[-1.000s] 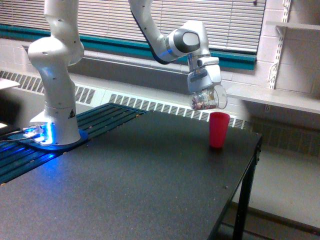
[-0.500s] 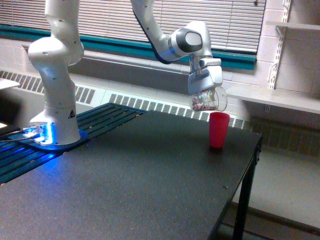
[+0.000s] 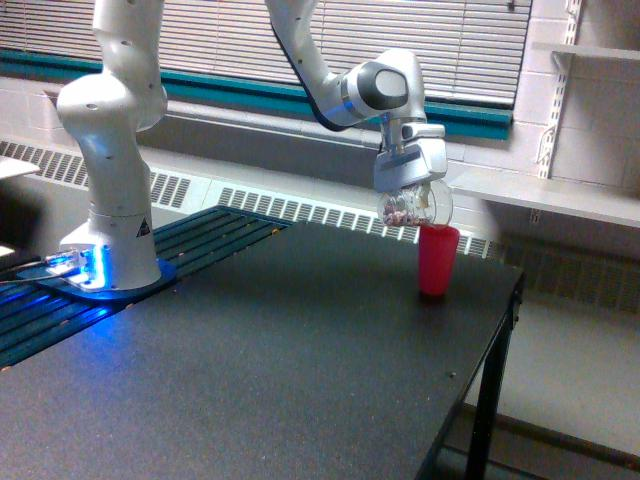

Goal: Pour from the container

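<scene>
In the exterior view the container (image 3: 416, 206), a clear rounded cup with small brownish-pink bits inside, hangs tilted in the air with its mouth turned toward the view's right. My gripper (image 3: 410, 188) is shut on it from the side. Just below and to the right, a pink plastic cup (image 3: 437, 259) stands upright on the black table (image 3: 250, 370). The container's rim is right over the pink cup's near edge. I cannot make out any bits falling.
The arm's white base (image 3: 110, 240) stands at the view's left on a dark slatted platform (image 3: 190, 245) with blue light. The table's right edge (image 3: 500, 330) drops off close beside the pink cup. A radiator grille and window blinds run behind.
The gripper with the container has shifted slightly right toward the pink cup, and the container has tipped a little further. The pink cup has not moved.
</scene>
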### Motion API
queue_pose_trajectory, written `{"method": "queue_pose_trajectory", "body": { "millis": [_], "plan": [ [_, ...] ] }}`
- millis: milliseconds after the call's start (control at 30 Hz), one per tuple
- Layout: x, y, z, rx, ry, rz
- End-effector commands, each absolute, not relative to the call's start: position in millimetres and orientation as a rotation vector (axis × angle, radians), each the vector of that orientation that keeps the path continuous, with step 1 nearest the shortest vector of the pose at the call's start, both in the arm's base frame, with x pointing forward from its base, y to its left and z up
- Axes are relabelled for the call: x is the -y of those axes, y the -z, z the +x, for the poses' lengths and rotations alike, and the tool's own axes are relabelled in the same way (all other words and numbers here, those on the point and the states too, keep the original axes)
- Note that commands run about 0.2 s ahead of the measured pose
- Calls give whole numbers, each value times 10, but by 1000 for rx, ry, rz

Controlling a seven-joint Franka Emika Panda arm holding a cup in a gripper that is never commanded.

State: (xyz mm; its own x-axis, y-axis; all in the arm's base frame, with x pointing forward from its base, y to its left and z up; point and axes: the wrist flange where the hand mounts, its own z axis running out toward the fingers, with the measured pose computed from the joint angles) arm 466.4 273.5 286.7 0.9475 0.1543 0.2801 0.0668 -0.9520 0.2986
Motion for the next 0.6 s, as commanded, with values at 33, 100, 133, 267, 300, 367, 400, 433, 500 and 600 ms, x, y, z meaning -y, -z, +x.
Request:
{"method": "queue_pose_trajectory", "body": {
  "millis": [33,100,133,267,300,367,400,433,500,600],
  "plan": [
    [-2810,-3021,4692,-212,-456,2785],
    [-2802,-3052,4696,-213,-456,2784],
    [-2798,-3065,4696,-215,-456,2781],
    [-2782,-3111,4687,-222,-455,2762],
    [-2777,-3118,4684,-224,-452,2757],
    [-2762,-3117,4675,-225,-443,2750],
    [-2756,-3113,4670,-228,-440,2749],
    [-2752,-3111,4665,-231,-437,2746],
    [-2743,-3106,4656,-237,-427,2739],
    [-2721,-3101,4652,-241,-415,2730]
  ]
}}
